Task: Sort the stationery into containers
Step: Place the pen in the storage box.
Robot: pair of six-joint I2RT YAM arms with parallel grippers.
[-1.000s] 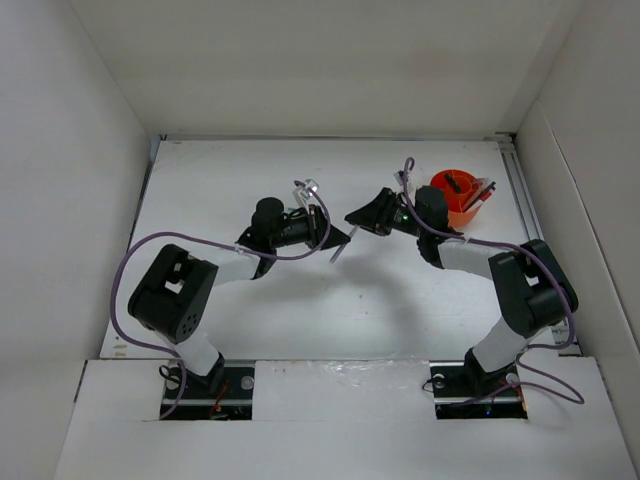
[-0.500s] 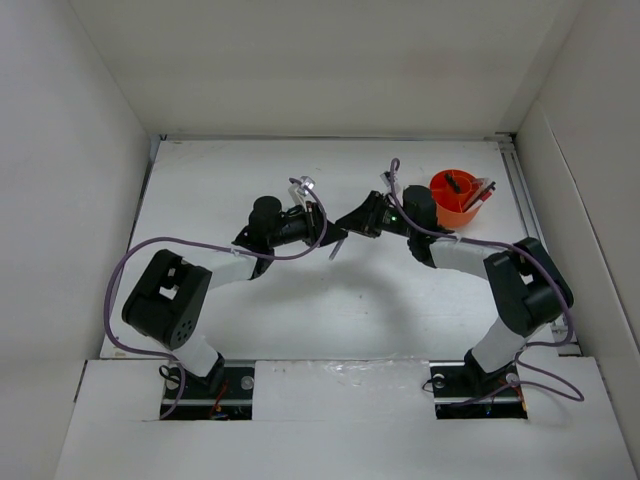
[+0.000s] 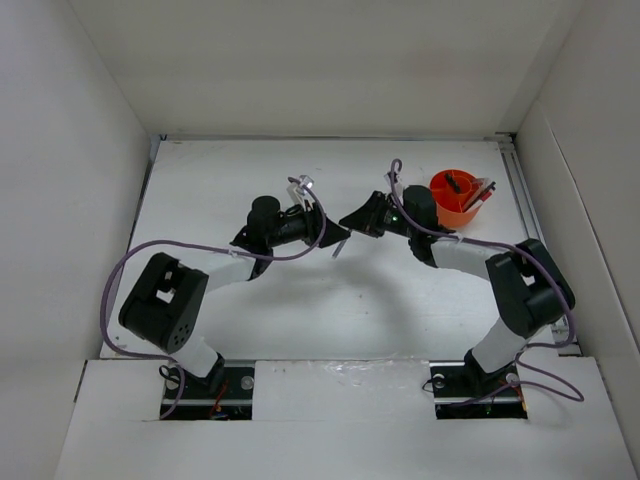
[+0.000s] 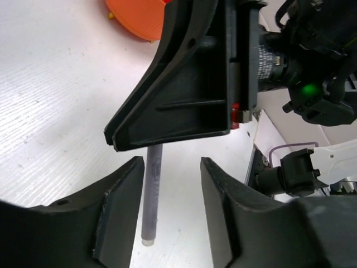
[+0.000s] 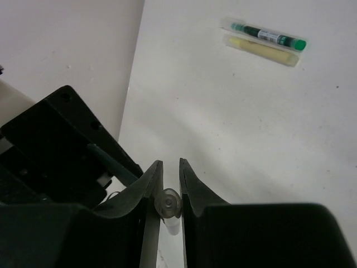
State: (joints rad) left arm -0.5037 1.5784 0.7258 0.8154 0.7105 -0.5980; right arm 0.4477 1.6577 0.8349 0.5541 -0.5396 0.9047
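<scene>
- both arms have barely moved since a second ago: the left arm (image 3: pixel 165 305) has swung its elbow a little outward, and the right arm (image 3: pixel 520 285) has reached slightly further left, and the two wrists still nearly meet.
- orange organiser (image 3: pixel 450 212) sits unchanged at the far right, behind the right arm, with a few items already standing in it.
- left tool (image 4: pixel 171 163) has gone from clamped to spread; its fingers now stand on either side of the stick with a clear gap, though the left one is just beside it.
- right tool (image 5: pixel 170 173) is clamped on the upper end of the dark grey stick (image 4: pixel 152 195), which hangs in the air between the two wrists, above the tabletop.
- likely risk: the stick is pinched only at its tip, so the long free end can swing or slide out and fall to the tabletop.
- second risk: if the left tool backs away at an angle, its near finger could brush the stick and twist it in the grip.
- later risk: a tilted stick may catch the organiser's rim or its contents.
- green-yellow marker (image 5: pixel 265 43) lies on the tabletop, not yet sorted.
</scene>
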